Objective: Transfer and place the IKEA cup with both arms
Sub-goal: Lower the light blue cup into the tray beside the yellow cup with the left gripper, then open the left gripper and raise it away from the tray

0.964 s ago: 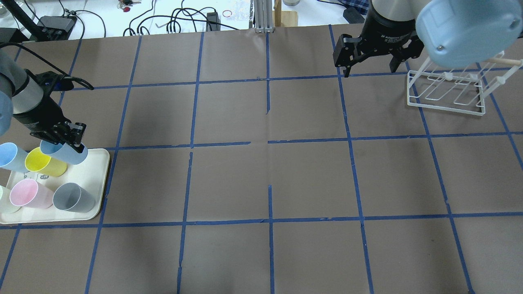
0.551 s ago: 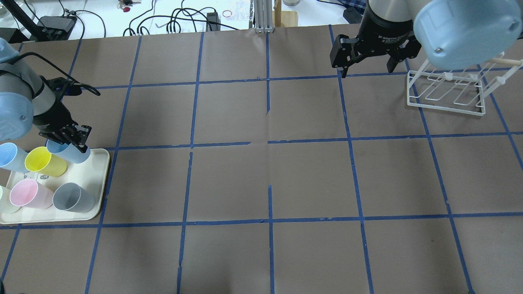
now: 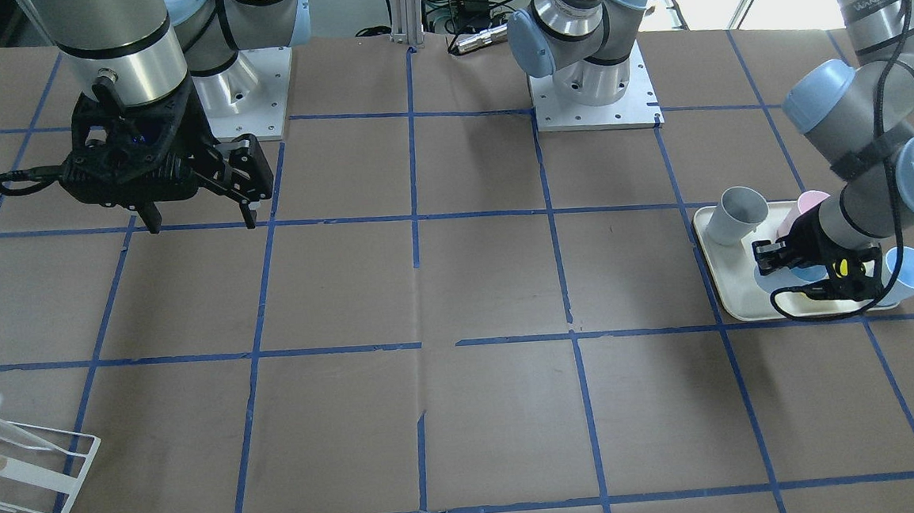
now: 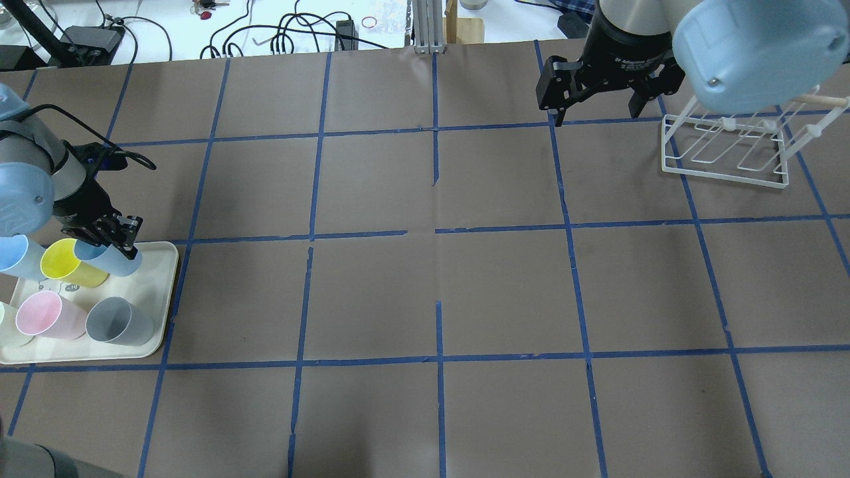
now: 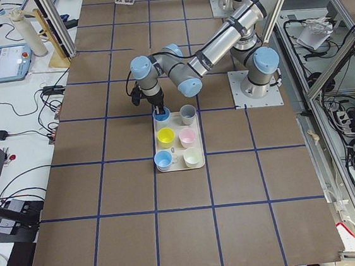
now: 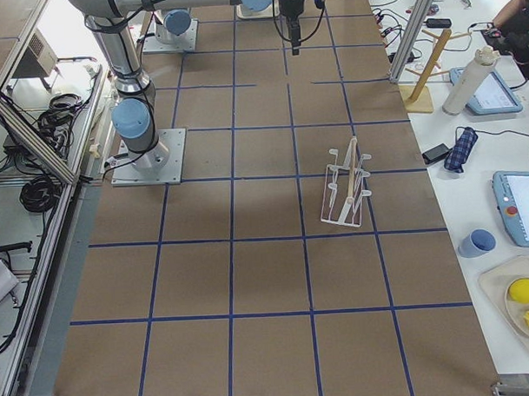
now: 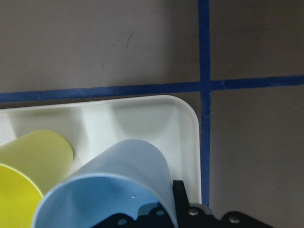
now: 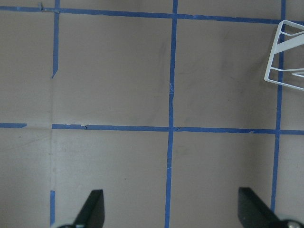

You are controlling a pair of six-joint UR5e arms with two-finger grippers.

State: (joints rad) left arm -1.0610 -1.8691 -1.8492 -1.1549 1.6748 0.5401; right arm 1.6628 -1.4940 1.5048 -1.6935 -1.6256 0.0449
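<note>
The IKEA cup is a light-blue tumbler at the far right corner of a cream tray. It fills the bottom of the left wrist view. My left gripper is shut on its rim, one finger outside the wall and one inside. The front-facing view shows this gripper over the tray. A near-twin blue cup stands at the tray's left. My right gripper is open and empty, hanging above the table at the far right. Its two fingertips frame bare table in the right wrist view.
The tray also holds a yellow cup, a pink cup, a grey cup and a pale cup at the view's edge. A white wire rack stands beside the right gripper. Blue tape grids the brown table.
My left gripper and the light-blue cup have shifted slightly down and toward the tray. The left arm's elbow has swung into view. The right gripper has barely moved.
</note>
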